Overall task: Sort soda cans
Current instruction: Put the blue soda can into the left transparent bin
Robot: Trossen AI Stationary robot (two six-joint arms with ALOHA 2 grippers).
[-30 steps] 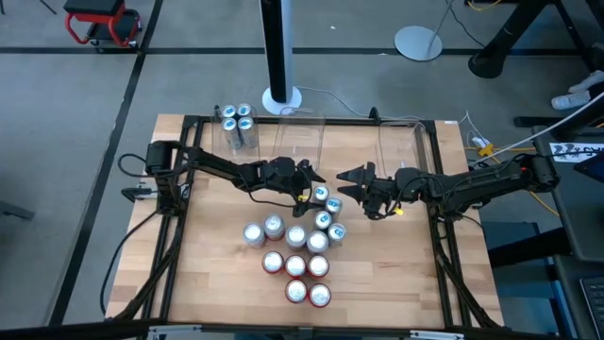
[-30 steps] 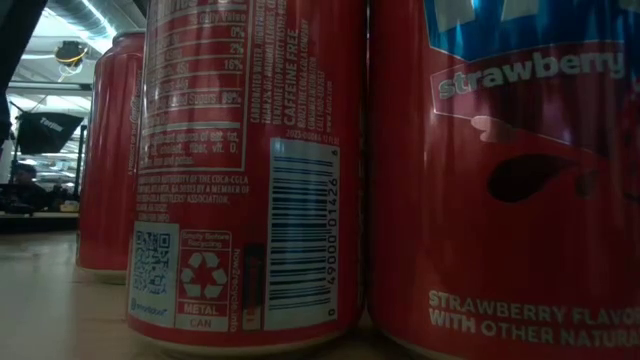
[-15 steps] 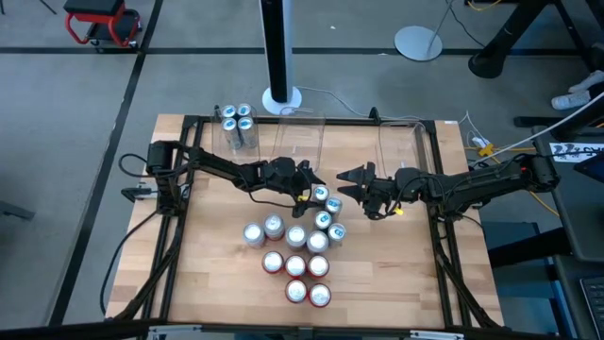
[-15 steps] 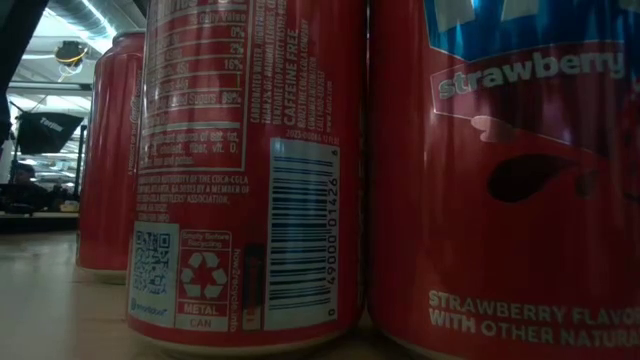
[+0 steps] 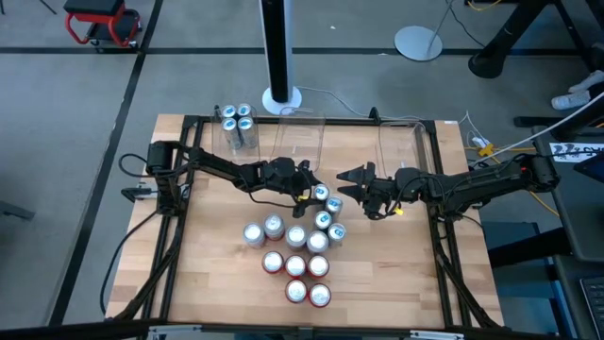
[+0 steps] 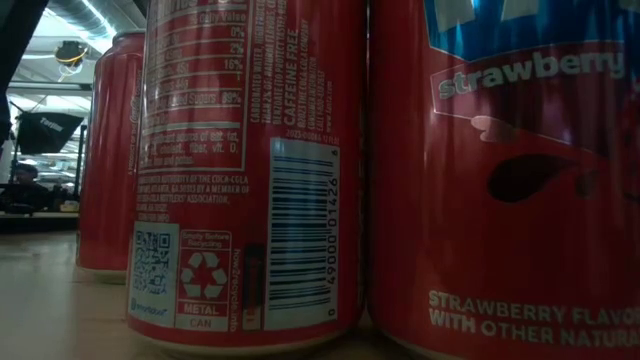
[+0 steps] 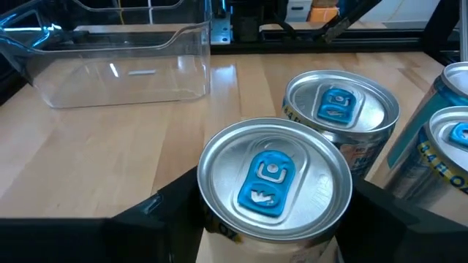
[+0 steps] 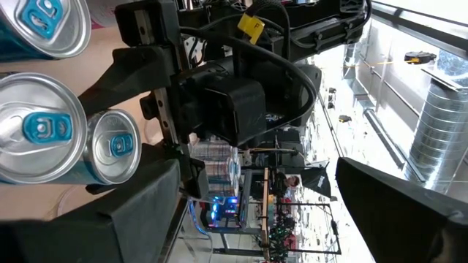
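Red can (image 6: 500, 180) — "strawberry" (label).

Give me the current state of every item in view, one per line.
left pincer, around one teal can, grip unclear
teal can, upright, inside the left pincer
right pincer, open, empty, beside the cluster
red cans, upright, unsorted
silver cans, upright, unsorted
left tub, holds four blue-tabbed cans
middle tub, empty
right tub, empty
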